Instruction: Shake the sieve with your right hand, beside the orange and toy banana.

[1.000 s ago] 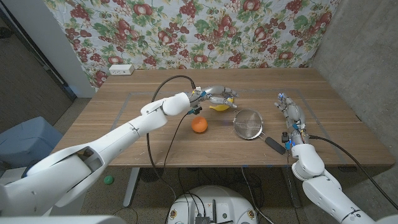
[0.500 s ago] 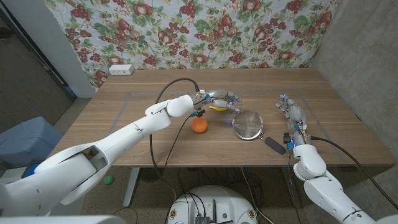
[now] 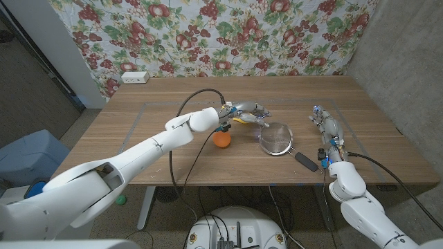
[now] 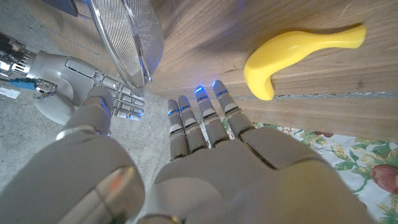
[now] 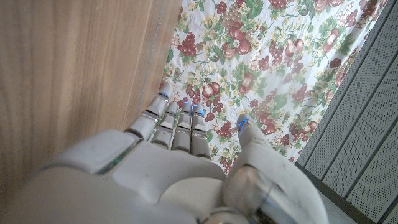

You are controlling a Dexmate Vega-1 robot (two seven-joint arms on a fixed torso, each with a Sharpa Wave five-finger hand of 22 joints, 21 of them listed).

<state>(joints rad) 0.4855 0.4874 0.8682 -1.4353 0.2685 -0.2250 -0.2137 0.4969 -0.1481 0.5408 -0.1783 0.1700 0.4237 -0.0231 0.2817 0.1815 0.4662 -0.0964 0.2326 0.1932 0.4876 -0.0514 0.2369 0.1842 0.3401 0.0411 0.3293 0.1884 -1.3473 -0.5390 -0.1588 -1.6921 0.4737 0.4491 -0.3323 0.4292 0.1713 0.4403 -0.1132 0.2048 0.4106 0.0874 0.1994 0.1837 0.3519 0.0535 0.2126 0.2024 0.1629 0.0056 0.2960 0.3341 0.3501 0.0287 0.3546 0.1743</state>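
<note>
So far the shaking has not begun, judging by how things lie. The sieve [image 3: 275, 137] rests on the table [image 3: 138, 131], its dark handle [image 3: 303, 160] pointing toward the robot's right side, and nothing has hold of it. The orange [image 3: 222, 139] sits just to the sieve's left, and the banana [image 3: 243, 119] lies behind the orange, near the sieve's far rim.

The right hand [image 3: 327, 128] stands at the table's right side, near the sieve but apart from it, fingers stretched out and together, holding nothing; the right wrist view shows the same straight fingers [image 5: 177, 127] beside the wood. It has yet to reach the handle, close on it, lift and shake.

The left hand [image 3: 247, 111] hovers over the banana, fingers extended toward the sieve, and grips nothing that I can see. In the left wrist view its fingertips [image 4: 199, 115] point past the banana [image 4: 298, 56] toward the sieve's mesh [image 4: 127, 37].

All of the right hand's work is left, and the left arm now crowds the spot where the shaking belongs.
</note>
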